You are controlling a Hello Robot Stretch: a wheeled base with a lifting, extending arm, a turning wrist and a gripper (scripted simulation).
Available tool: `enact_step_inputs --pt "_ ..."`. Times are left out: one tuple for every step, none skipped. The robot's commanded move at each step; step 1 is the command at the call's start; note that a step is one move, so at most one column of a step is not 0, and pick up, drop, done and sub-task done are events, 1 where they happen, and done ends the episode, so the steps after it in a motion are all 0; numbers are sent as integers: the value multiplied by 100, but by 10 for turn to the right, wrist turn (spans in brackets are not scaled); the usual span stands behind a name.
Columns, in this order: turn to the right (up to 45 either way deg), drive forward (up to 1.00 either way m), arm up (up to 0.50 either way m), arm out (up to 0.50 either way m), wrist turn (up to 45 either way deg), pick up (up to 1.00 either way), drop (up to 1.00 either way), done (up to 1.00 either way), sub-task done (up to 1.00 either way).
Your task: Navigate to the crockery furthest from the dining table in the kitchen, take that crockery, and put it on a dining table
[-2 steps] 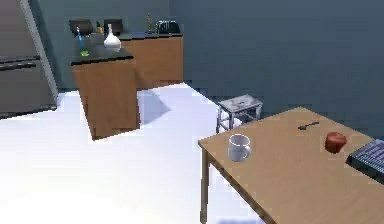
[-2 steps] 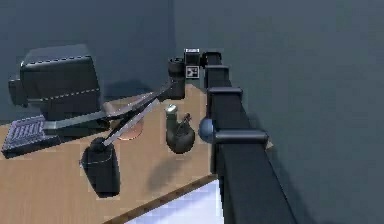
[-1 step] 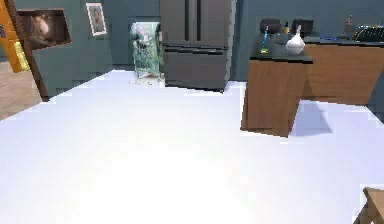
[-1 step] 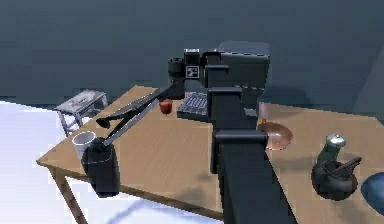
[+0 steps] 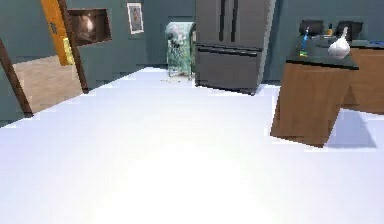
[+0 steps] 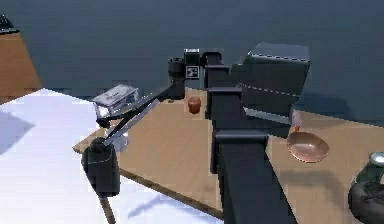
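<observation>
A wooden table (image 6: 165,150) crosses the arm side view. On it stand a small reddish-brown cup (image 6: 194,104) and, toward the view's right, a brown pan (image 6: 308,147). My arm rises over the table, and the gripper (image 6: 118,120) reaches left from its far end, with its thin fingers (image 6: 135,108) slanting down toward the table's left corner. A pale boxy thing (image 6: 118,97) lies at the fingers' end, so I cannot tell whether the gripper holds anything. The cup is just right of the gripper's dark body.
A dark grey box appliance (image 6: 275,85) and a dark round pot (image 6: 370,188) share the table. A dark chair-like shape (image 6: 100,168) stands at its left corner. In the forward view, pale open floor leads to a grey fridge (image 5: 233,45), with a wooden counter (image 5: 315,95) bearing a bottle and a white vessel.
</observation>
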Motion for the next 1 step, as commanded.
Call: enact_step_inputs --pt "450 0 0 0 0 0 0 0 0"
